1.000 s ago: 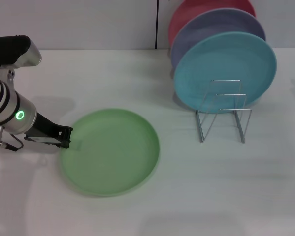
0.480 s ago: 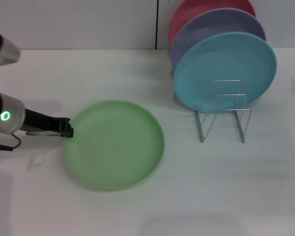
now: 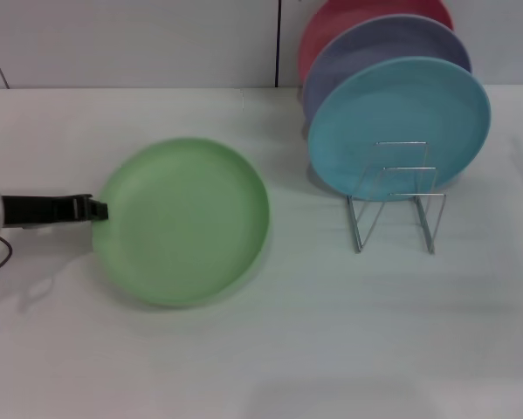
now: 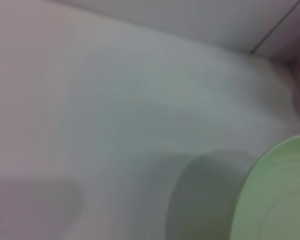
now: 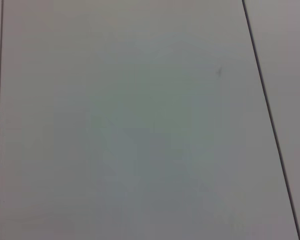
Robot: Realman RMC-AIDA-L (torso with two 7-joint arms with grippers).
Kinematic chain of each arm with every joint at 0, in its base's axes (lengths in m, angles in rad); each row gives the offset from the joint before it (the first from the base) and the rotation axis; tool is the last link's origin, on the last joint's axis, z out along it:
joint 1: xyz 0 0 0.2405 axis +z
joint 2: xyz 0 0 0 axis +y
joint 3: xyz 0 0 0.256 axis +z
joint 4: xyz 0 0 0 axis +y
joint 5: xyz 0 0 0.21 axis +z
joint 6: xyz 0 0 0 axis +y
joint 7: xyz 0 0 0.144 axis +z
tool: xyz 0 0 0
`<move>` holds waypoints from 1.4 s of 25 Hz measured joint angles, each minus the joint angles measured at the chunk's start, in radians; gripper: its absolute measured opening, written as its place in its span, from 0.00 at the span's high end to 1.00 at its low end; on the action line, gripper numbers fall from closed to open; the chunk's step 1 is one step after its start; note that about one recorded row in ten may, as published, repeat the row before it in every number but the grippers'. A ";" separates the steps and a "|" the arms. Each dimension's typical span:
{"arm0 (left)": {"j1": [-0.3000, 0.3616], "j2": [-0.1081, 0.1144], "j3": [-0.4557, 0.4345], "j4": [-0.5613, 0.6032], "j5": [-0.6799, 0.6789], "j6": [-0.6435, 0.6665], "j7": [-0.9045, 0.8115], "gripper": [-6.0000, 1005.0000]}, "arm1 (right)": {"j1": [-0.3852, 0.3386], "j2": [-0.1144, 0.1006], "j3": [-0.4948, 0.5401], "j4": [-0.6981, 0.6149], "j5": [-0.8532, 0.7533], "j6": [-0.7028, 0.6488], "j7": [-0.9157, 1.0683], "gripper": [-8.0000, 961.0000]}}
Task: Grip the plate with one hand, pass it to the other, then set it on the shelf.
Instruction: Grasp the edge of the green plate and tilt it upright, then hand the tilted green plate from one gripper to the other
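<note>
The left gripper [image 3: 97,209] is clamped on the left rim of the light green plate [image 3: 182,223].

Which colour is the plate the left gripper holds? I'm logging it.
Light green plate, held by the left gripper; clearest in the head view.

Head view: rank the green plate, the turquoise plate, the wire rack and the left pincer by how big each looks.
1. Green plate and turquoise plate: look about equal, and camera distance differs, so no ranking.
2. Wire rack.
3. Left pincer, at the green plate's rim.
</note>
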 joint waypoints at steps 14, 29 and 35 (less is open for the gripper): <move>0.139 -0.004 -0.005 -0.211 -0.716 0.184 0.651 0.96 | 0.017 0.000 -0.010 -0.014 -0.009 0.000 0.001 0.21; 0.094 -0.010 -0.006 -0.661 -1.472 -0.010 1.516 0.96 | 0.024 0.006 -0.179 -0.011 -0.038 0.011 0.009 0.21; 0.082 -0.011 -0.006 -0.728 -1.557 -0.067 1.654 0.96 | 0.003 0.009 -0.301 0.041 -0.033 0.012 0.009 0.21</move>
